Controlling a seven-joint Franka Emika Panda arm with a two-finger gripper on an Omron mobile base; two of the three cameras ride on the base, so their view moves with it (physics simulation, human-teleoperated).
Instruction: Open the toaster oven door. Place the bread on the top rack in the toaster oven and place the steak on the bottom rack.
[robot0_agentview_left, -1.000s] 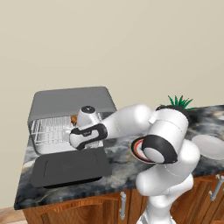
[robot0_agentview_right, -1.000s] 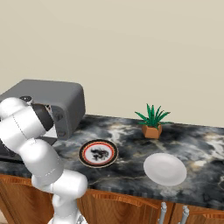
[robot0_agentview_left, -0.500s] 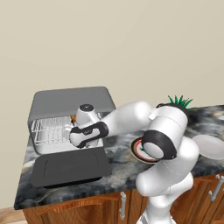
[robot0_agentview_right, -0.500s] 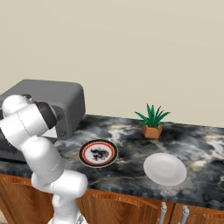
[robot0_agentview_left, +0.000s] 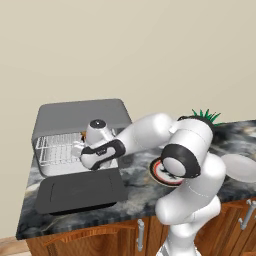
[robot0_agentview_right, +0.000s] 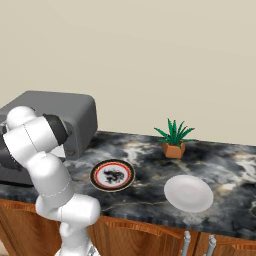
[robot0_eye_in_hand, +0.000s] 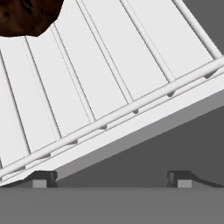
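Grey oven (robot0_agentview_left: 75, 117) on a marbled counter (robot0_agentview_right: 220, 165), its door (robot0_agentview_left: 80, 191) folded down flat in front.
White arm reaches from the right to the oven mouth, where wire racks (robot0_agentview_left: 52, 150) show behind the hand. Seen from the hand, the steak (robot0_eye_in_hand: 26, 15) lies on a rack (robot0_eye_in_hand: 109, 87) at the upper left, well apart from the gripper (robot0_eye_in_hand: 111, 178), whose two dark tips stand spread wide with nothing between them; which rack it is cannot be told. A sliver of brown at the hand's top edge may be the bread. On the counter beside the oven sit a dark-rimmed plate (robot0_agentview_right: 112, 175), a white plate (robot0_agentview_right: 188, 193) and a small plant (robot0_agentview_right: 173, 137).
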